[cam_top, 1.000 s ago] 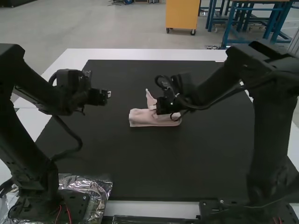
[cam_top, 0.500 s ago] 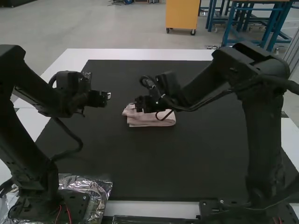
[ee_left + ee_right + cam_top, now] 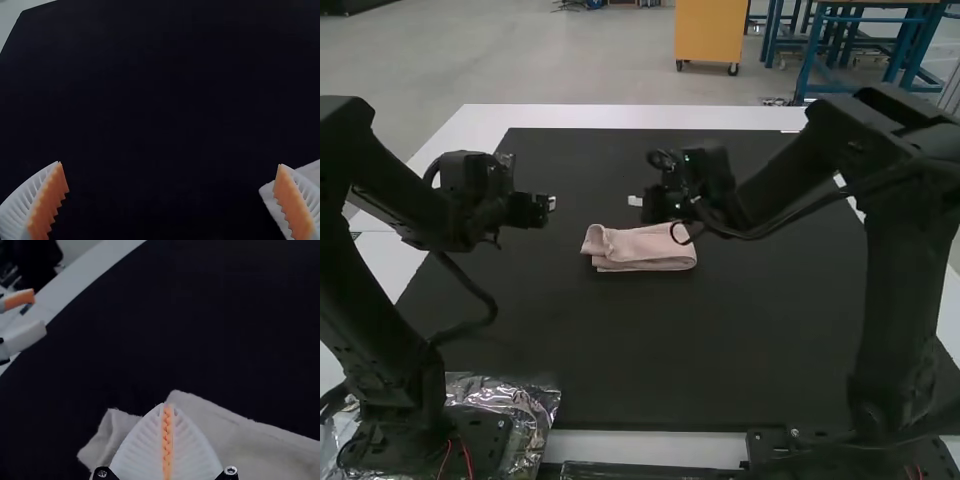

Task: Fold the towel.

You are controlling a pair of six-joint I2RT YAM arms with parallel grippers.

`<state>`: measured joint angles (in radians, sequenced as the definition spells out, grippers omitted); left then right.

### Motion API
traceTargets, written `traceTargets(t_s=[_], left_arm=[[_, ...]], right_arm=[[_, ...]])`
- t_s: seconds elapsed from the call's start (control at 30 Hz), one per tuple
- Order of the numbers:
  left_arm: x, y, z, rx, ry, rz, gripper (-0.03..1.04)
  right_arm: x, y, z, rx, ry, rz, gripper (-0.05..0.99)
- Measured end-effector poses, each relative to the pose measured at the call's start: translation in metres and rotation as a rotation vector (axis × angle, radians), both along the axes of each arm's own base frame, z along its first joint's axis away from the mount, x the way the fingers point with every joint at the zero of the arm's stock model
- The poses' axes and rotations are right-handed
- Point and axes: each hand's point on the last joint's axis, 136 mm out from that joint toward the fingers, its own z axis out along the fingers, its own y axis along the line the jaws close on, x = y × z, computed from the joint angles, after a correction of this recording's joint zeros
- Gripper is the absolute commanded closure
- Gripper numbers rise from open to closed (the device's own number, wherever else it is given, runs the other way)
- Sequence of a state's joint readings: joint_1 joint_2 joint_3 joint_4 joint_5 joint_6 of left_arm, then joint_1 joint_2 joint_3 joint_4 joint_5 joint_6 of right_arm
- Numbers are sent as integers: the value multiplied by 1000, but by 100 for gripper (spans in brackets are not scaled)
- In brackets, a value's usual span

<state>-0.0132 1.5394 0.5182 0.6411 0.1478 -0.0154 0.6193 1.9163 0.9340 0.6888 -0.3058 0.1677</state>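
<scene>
- The high view shows the pale pink towel (image 3: 645, 250) on the black mat (image 3: 620, 350), which covers much of the white bench (image 3: 600, 117). Seen there, the towel is folded into a compact, layered strip, just on the robot's side of the right gripper (image 3: 636, 201) and off to the right of the left gripper (image 3: 553, 203).
- In that same view the right gripper's tip appears apart from the cloth, with dark mat between them.
- The right wrist view tells the finger state that the high view leaves small: the right gripper (image 3: 167, 405) has its white ribbed fingers pressed together, orange pads (image 3: 167, 440) face to face, with the towel lying behind them. A loose, rumpled flap also stands out from its end there.
- Farther off in that view are parts of the left gripper, a white finger and an orange pad.
- From its own wrist, the left gripper (image 3: 170, 164) is spread wide, bare mat between its pads. A corner of the towel shows behind one finger, outside the gap.
- The high view adds crinkled silvery wrapping (image 3: 533, 400) beside the left arm's base, well apart from both grippers.
</scene>
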Motion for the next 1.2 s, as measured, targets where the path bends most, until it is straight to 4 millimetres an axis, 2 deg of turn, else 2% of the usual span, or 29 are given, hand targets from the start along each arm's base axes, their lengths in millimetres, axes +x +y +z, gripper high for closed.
traceTargets(t_s=[0.73, 0.9, 1.07, 1.1, 1.13, 1.2], left_arm=[[1, 5, 15, 10, -44, 28, 4], [1, 5, 26, 9, -70, 28, 4], [-4, 6, 42, 10, -89, 31, 4], [-6, 6, 46, 10, -94, 31, 4], [-7, 6, 50, 10, -101, 34, 4], [-9, 7, 62, 11, -118, 37, 4]], right_arm=[[-7, -4, -110, -88, 128, 4, 96], [-1, 2, -114, -78, 120, 11, 96], [1, 2, -108, -67, 115, 6, 95], [1, 0, -103, -61, 113, 1, 87], [2, -2, -94, -53, 106, -5, 73], [9, -8, -62, -23, 82, -26, 48]])
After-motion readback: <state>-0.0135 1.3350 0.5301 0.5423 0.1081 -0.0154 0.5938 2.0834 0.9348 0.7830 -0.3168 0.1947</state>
